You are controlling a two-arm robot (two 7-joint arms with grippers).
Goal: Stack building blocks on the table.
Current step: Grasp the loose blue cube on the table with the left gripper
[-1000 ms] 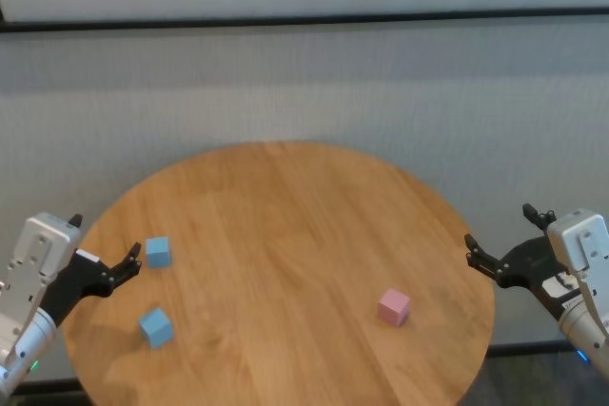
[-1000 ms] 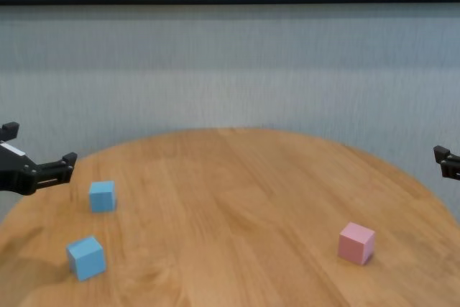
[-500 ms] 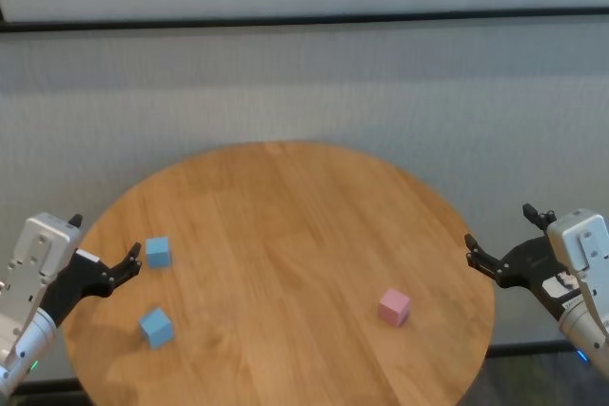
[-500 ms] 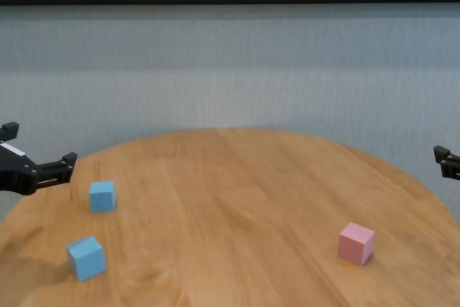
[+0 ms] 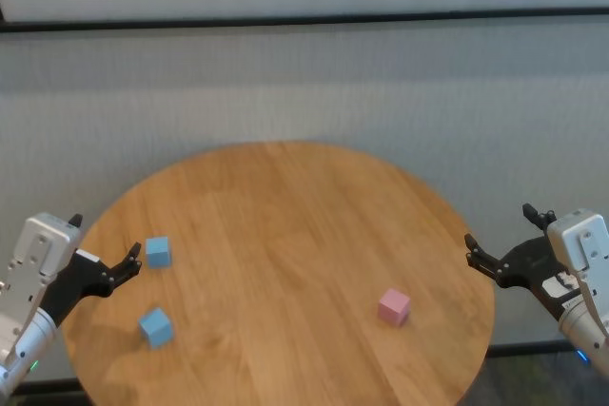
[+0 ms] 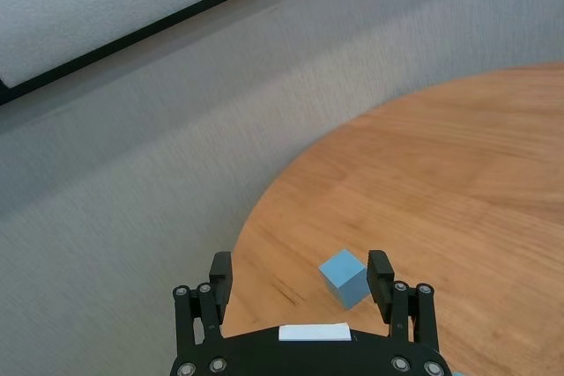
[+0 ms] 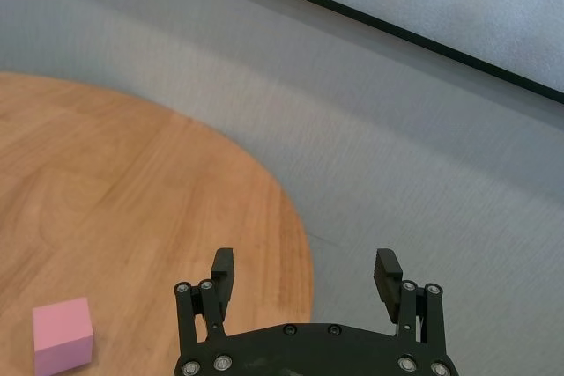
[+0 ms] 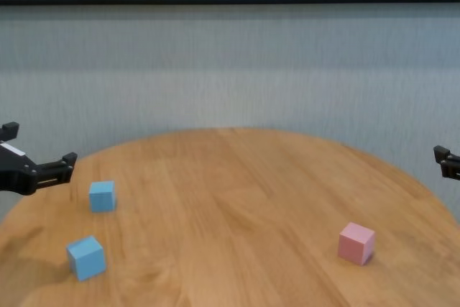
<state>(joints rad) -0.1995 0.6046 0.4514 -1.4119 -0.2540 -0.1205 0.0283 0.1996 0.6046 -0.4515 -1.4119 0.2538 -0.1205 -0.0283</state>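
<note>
Head view: still waiting at the start, with nothing stacked. Left gripper [image 5: 100, 254] hovering wide open and empty at the lower left of the frame, just beside the farther blue block [image 5: 158, 252]; nearer blue block [image 5: 156, 327] lying below it on the table [image 5: 285, 225]. Pink block [image 5: 393, 306] sitting alone at lower right, near the right gripper [image 5: 504, 242], likewise spread wide, holding nothing. Likely calling next for lowering over a blue block. Showing no change from the earlier frames.
</note>
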